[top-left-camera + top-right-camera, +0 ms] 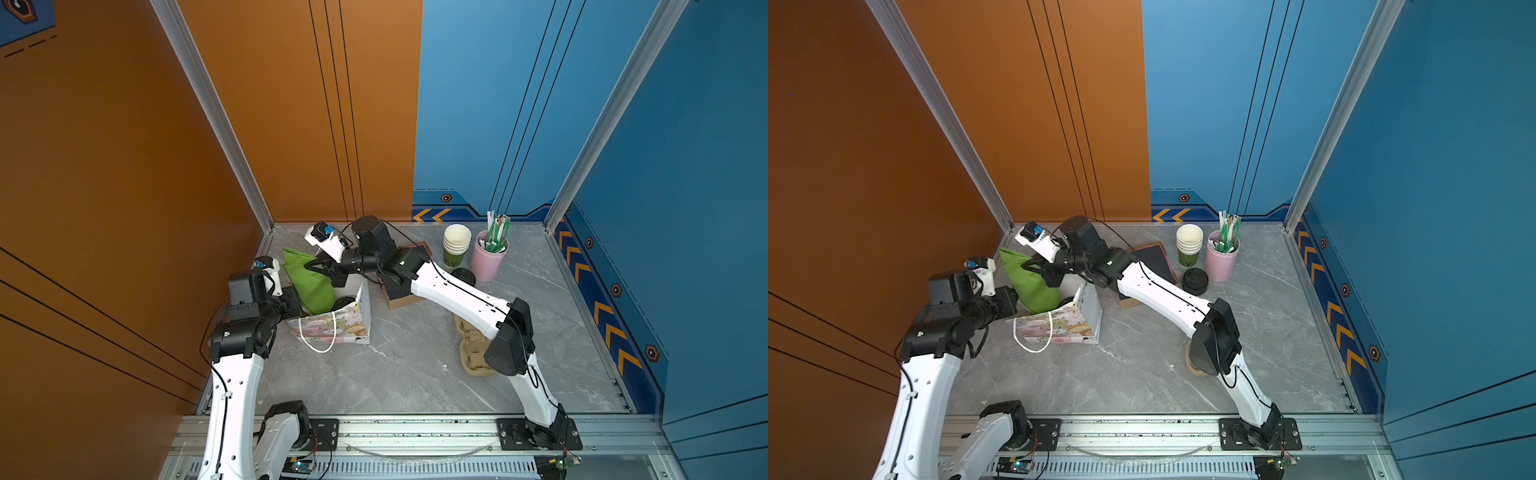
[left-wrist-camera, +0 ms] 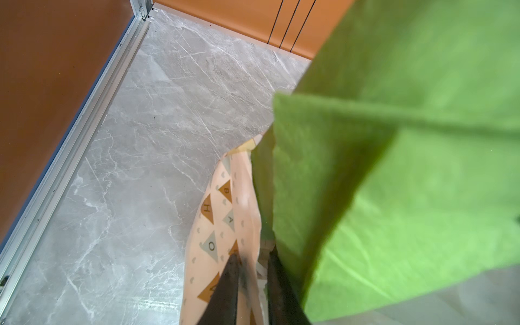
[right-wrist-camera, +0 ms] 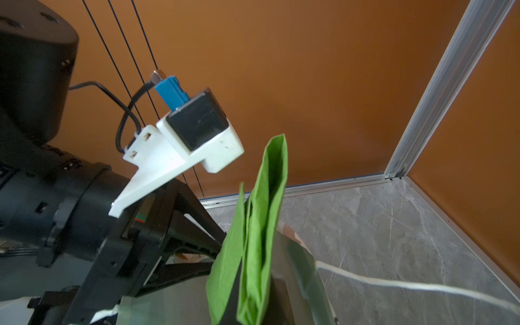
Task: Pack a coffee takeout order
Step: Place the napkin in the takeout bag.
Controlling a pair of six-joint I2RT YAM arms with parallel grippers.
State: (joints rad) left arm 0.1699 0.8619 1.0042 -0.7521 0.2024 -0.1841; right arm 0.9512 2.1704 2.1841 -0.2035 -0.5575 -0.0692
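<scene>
A green napkin (image 1: pixel 309 282) (image 1: pixel 1027 282) stands with its lower end inside a pastel gift bag (image 1: pixel 336 328) (image 1: pixel 1059 328) at the table's left; its upper half sticks out. My right gripper (image 1: pixel 311 266) (image 3: pixel 253 304) reaches across from the right and is shut on the napkin (image 3: pixel 261 225). My left gripper (image 1: pixel 297 301) (image 2: pixel 253 253) pinches the bag's left wall (image 2: pixel 225 211), one finger on each side. Something dark and round (image 1: pixel 344 301) lies in the bag. A stack of paper cups (image 1: pixel 456 245) and black lids (image 1: pixel 463 276) stand at the back.
A pink tin of straws (image 1: pixel 488 257) stands beside the cups. A brown box (image 1: pixel 399 297) lies under my right forearm. A beige pulp carrier (image 1: pixel 473 353) lies partly hidden under the right elbow. The orange wall runs close behind the bag and my left arm.
</scene>
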